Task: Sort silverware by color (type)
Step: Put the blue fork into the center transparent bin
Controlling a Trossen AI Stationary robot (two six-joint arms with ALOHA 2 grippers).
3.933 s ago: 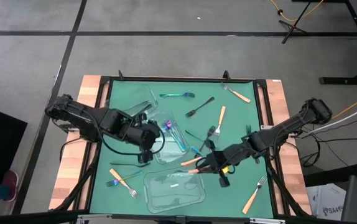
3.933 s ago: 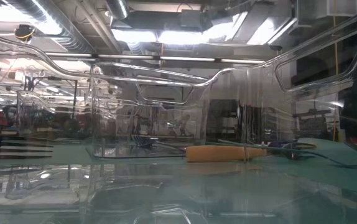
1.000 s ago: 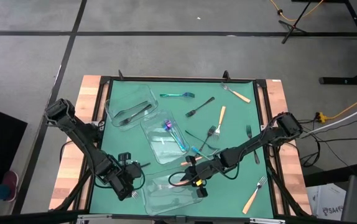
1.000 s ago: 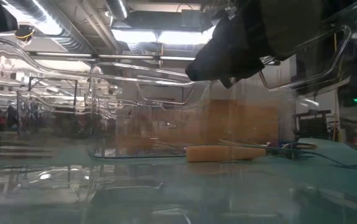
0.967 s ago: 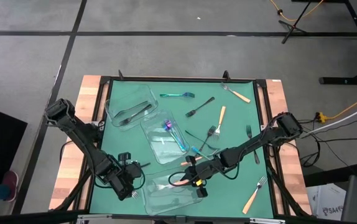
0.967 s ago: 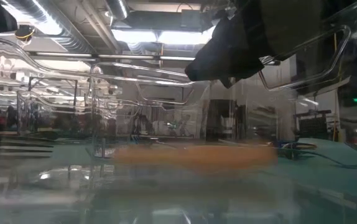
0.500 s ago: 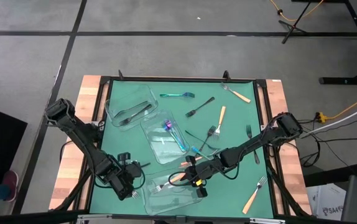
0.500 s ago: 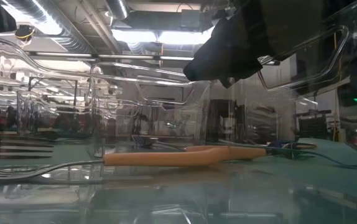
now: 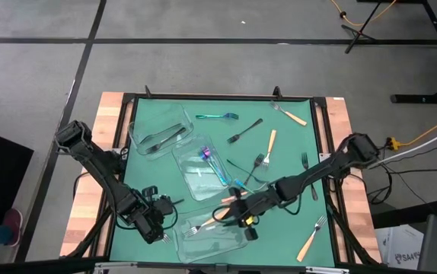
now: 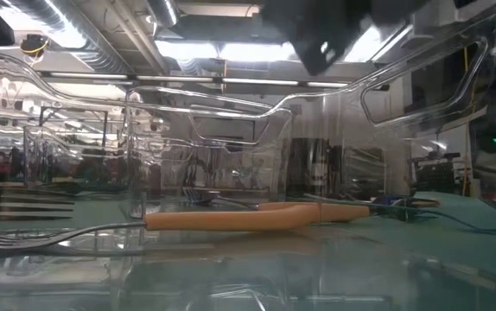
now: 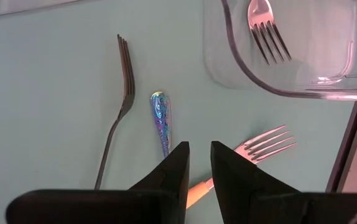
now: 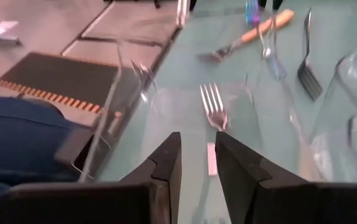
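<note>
Item: orange-handled fork, newly released by the right gripper, which has lifted clear with fingers narrowly parted and empty; at least three pieces now count as sorted. Location: lying flat inside the near clear container, long axis diagonal, tines toward the left arm, handle toward the right gripper. Left gripper: beside the container, fingers narrowly apart, holding nothing.

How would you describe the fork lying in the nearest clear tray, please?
Find the clear tray at the green table's near edge, in front of the right end effector. The fork lies alone inside: silver tines, orange handle, unlike black or iridescent neighbours.
</note>
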